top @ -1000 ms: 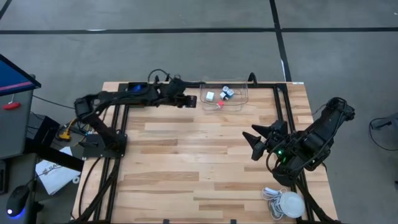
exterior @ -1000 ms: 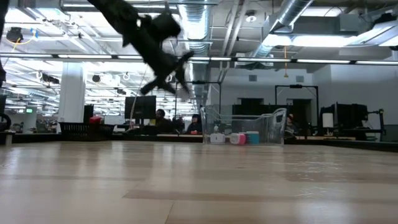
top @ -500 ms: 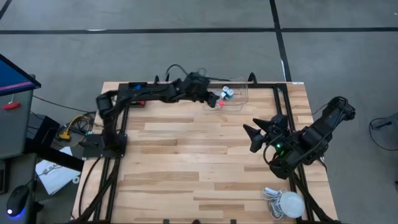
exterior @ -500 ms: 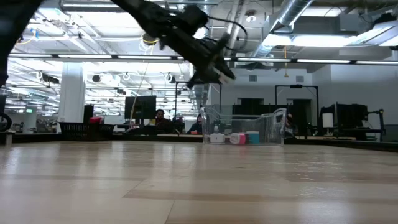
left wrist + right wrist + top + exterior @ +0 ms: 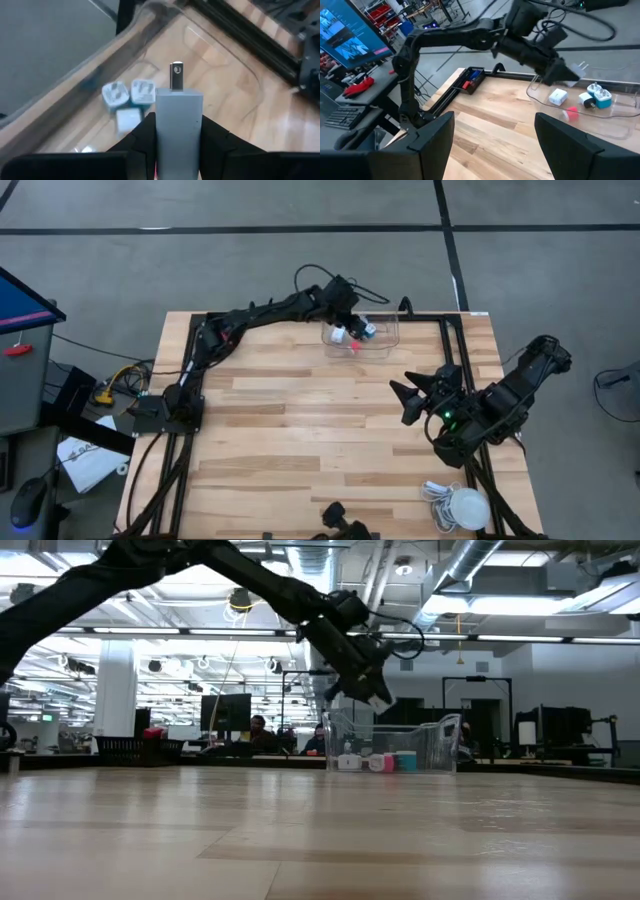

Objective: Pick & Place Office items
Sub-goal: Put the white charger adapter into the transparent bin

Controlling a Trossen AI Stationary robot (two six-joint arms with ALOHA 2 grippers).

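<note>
Closest to us, the right gripper (image 5: 403, 400) hangs over the table's (image 5: 300, 440) right side with its fingers spread wide and nothing between them. Farther back, our left gripper (image 5: 176, 150) is clamped on a pale grey plug adapter (image 5: 179, 120) (metal prong sticking out the front), held in the air over the clear bin (image 5: 385, 345) at the far edge. Down inside that bin we can see the other office items (image 5: 129, 97): white and light blue plug blocks, plus a small red piece (image 5: 572, 113).
</note>
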